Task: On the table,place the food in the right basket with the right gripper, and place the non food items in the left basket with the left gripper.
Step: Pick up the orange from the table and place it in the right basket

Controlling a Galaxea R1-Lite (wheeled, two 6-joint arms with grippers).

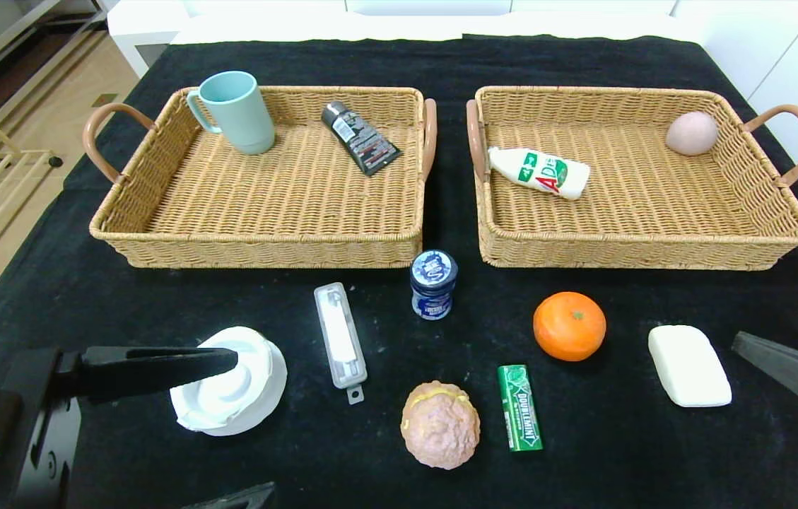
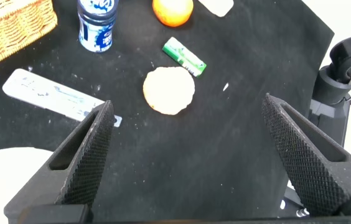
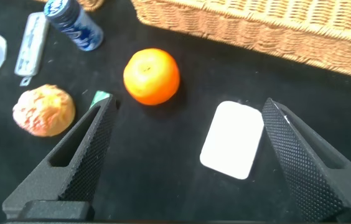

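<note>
Currently left pincer (image 1: 229, 360) spread apart, hovering over white dish (image 1: 229, 382) at worktop (image 1: 618, 452) front-left. Right pincer (image 3: 185, 134) also apart, near soap block (image 1: 688, 365). Orange (image 1: 569, 326), gum pack (image 1: 519, 407), blue jar (image 1: 433, 284), bun (image 1: 439, 424), white case (image 1: 340, 339) loose on worktop before left basket (image 1: 257, 247) and right basket (image 1: 646, 247).

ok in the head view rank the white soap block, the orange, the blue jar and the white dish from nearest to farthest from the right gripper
From the right gripper:
1. White soap block, just beside it.
2. Orange, further toward centre.
3. Blue jar, mid-table, before the gap between the baskets.
4. White dish, far left, under the left gripper.
</note>
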